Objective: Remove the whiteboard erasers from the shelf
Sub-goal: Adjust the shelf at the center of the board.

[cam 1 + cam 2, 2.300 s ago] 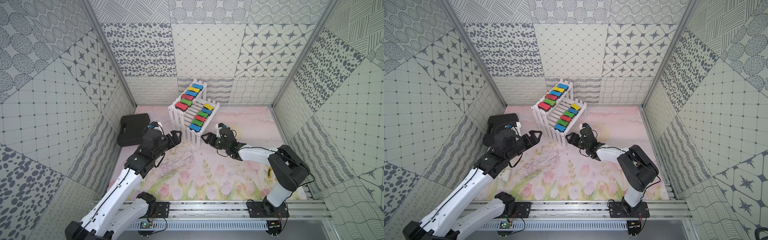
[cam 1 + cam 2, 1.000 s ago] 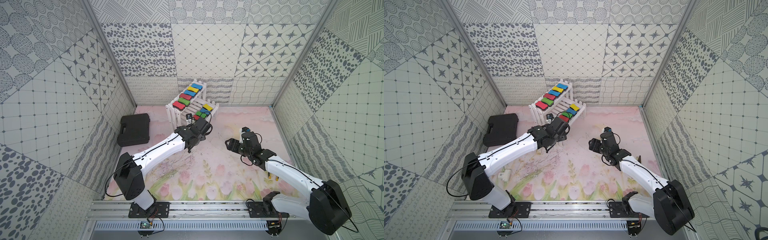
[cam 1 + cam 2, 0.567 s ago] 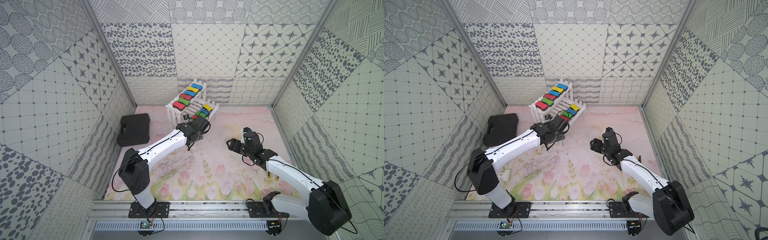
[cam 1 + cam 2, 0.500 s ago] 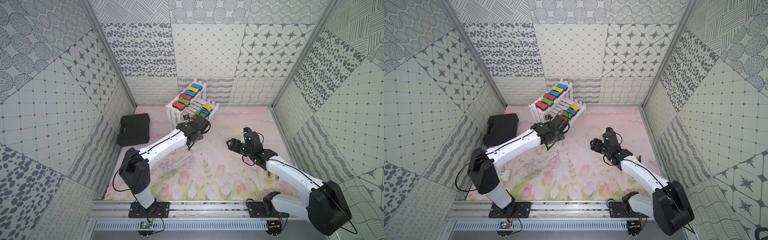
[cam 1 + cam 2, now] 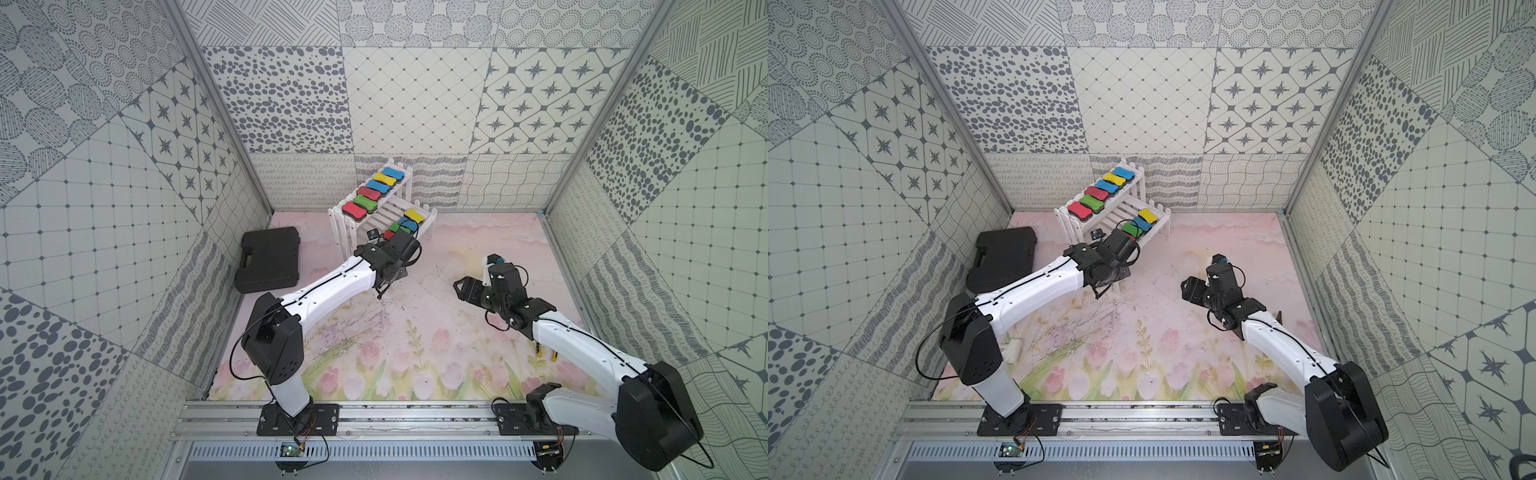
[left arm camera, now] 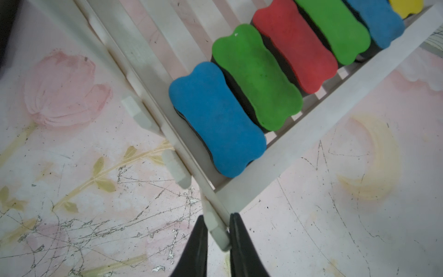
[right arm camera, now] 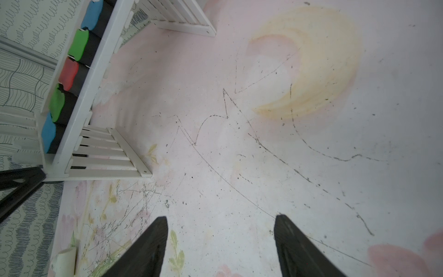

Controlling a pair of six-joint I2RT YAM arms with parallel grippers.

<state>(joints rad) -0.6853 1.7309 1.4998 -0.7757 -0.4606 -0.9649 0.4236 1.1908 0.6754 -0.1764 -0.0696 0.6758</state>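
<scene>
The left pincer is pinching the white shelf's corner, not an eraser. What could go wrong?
The left pincer is clamped on a corner post of the shelf. If it pulls, the whole shelf might drag or tip, and the blue eraser nearest that corner could slide off.

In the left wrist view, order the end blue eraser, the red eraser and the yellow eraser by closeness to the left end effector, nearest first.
1. End blue eraser, at the shelf corner the left end effector grips.
2. Red eraser, third along the row.
3. Yellow eraser, at the row's far end, cropped.
</scene>
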